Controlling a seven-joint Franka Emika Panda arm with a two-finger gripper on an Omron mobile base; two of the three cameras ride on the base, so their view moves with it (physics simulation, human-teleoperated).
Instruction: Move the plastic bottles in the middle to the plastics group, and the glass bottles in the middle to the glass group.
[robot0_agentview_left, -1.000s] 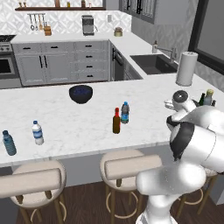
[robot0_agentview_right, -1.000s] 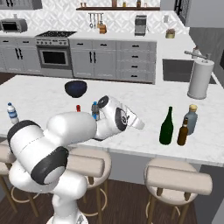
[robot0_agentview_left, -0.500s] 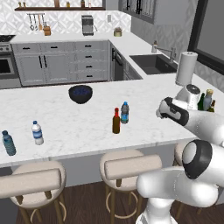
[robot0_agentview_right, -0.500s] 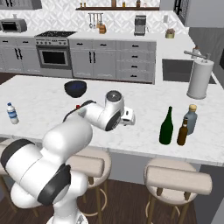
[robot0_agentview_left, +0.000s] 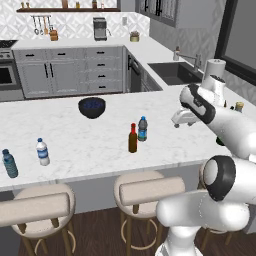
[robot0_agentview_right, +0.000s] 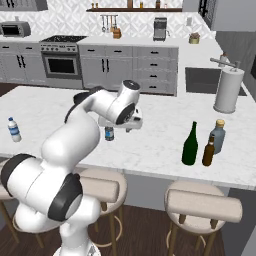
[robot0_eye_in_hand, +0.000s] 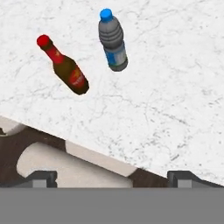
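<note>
Fingers (robot0_eye_in_hand: 43, 177) spread wide and empty, we hover our gripper (robot0_eye_in_hand: 112, 179) above the white marble counter (robot0_eye_in_hand: 175, 87). Ahead stand the small clear plastic water bottle with blue cap (robot0_eye_in_hand: 112, 41) and, beside it, the short brown glass bottle with red cap (robot0_eye_in_hand: 64, 65). We judge this the approach; next we must descend and centre on one.

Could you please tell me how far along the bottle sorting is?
Done, apparently: the green wine bottle stands by the glass group. In hand: nothing; the open gripper hovers near the red-capped brown bottle and the plastic bottle. Left: both, standing mid-counter.
</note>
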